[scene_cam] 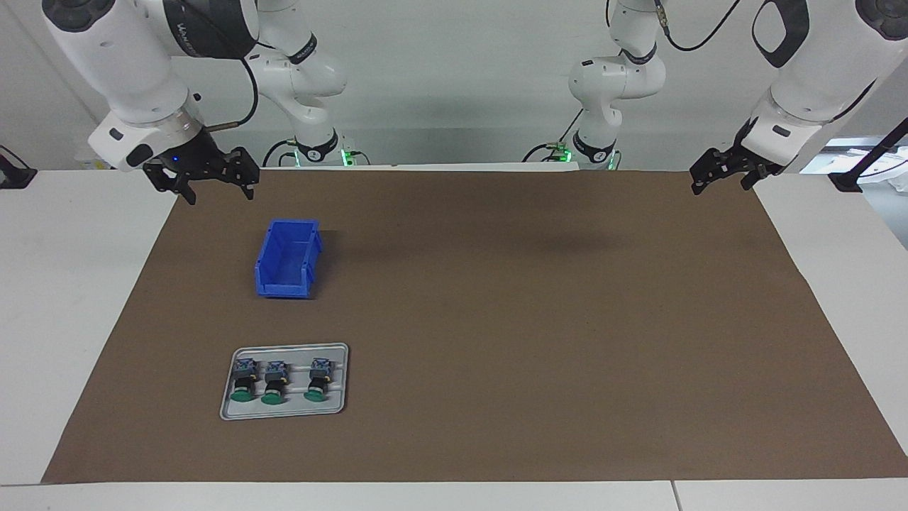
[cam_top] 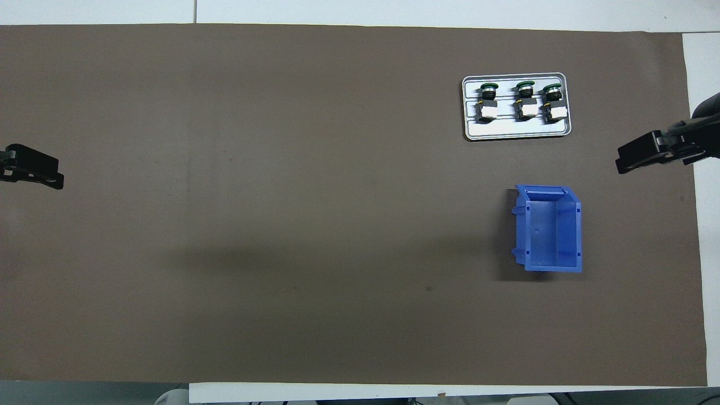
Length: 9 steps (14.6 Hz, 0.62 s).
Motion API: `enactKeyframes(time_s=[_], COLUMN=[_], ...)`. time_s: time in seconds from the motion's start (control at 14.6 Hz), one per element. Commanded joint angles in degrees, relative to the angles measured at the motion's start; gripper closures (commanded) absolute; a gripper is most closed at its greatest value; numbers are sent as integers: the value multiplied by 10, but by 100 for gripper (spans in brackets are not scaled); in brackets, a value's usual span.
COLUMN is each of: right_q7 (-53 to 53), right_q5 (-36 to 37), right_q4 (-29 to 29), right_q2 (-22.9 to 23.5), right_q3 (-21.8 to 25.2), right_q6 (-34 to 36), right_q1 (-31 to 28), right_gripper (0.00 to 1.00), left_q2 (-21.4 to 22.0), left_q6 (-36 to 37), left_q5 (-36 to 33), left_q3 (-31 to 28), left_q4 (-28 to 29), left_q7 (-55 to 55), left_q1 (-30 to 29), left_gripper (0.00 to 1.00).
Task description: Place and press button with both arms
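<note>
Both arms were cut off by the frame: in the overhead view only the pincer tips showed, the left pincer [cam_top: 34,167] at the left edge, the right pincer [cam_top: 655,152] at the right edge. In the facing view the right pincer [scene_cam: 213,177] hung at upper left over the corner of the brown mat [scene_cam: 496,319], its fingers spread apart and grasping nothing. The left pincer [scene_cam: 727,170] hung at upper right over the mat's other corner; it too was open and empty.

The grey tray [scene_cam: 284,410] lay at lower left of the facing view, toward the right arm's end of the surface [scene_cam: 71,319]. It held three buttons [scene_cam: 274,383] in a row, lying on their sides, green caps pointing away from the robots. Their terminal detail was hard to make out.

The blue bin [scene_cam: 287,259] stood nearer to the robots than the tray, apart from it, nothing showing inside.

The mat's middle and the left arm's end lay open.
</note>
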State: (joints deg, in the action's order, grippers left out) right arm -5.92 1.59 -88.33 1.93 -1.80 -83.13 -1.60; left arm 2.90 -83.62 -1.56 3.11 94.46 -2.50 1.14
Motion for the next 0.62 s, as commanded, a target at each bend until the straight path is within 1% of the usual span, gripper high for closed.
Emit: enactKeyframes(time_s=[0.0, 0.55], right_q7=[-7, -7], right_q5=[6, 4], right_q4=[-12, -11], right_q2=[-11, -14], right_q3=[-2, 0], right_q6=[-6, -1], right_q1=[-2, -4], right_gripper=[0, 0], left_q2=[5, 5], left_q6=[3, 3], left_q5=[-9, -9], left_q3=[-2, -2], left_q4=[-1, -1], left_q7=[2, -1], left_q1=[4, 4], left_gripper=[0, 0])
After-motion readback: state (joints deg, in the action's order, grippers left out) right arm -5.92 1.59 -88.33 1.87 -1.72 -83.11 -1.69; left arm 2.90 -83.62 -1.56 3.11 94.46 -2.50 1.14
